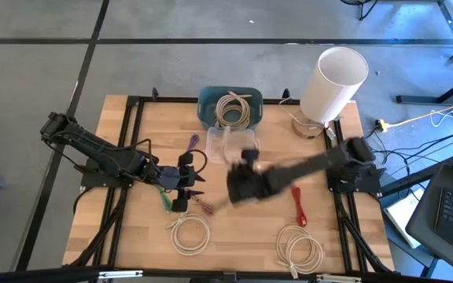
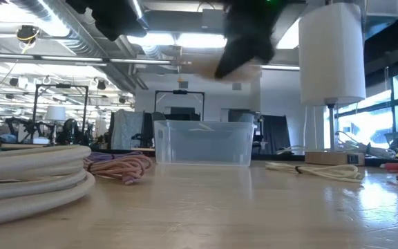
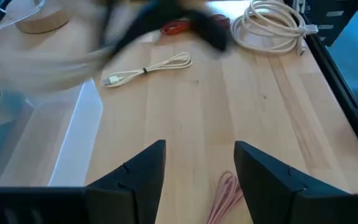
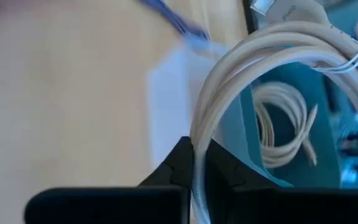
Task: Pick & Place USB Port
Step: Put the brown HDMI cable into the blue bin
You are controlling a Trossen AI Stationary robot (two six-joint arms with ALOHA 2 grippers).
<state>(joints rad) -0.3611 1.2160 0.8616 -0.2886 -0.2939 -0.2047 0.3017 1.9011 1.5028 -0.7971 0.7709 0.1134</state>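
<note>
My right gripper (image 1: 241, 182) is raised above the middle of the table, just near of the clear plastic box (image 1: 230, 143), and is shut on a coiled white USB cable (image 4: 272, 68). The gripper also shows high in the low view (image 2: 244, 41). Behind the box stands a blue bin (image 1: 208, 101) that holds another white coil (image 1: 232, 108). My left gripper (image 1: 184, 187) is open and raised at the table's left middle, with a pink cable (image 3: 224, 194) lying on the wood below its fingers, untouched. My right gripper pinches the coil's bundled strands (image 4: 197, 149) between its two fingers, several turns together. The rest of the loop, bound by a white tie (image 4: 355, 57), stands out beyond the fingertips. The coil is lifted clear of the table.
A white lamp (image 1: 333, 82) stands at the far right. Loose white coils lie near the front edge (image 1: 189, 233) (image 1: 299, 248). A red cable (image 1: 299, 204), a purple cable (image 1: 193, 144) and a thin white cable (image 3: 148, 68) lie on the wood.
</note>
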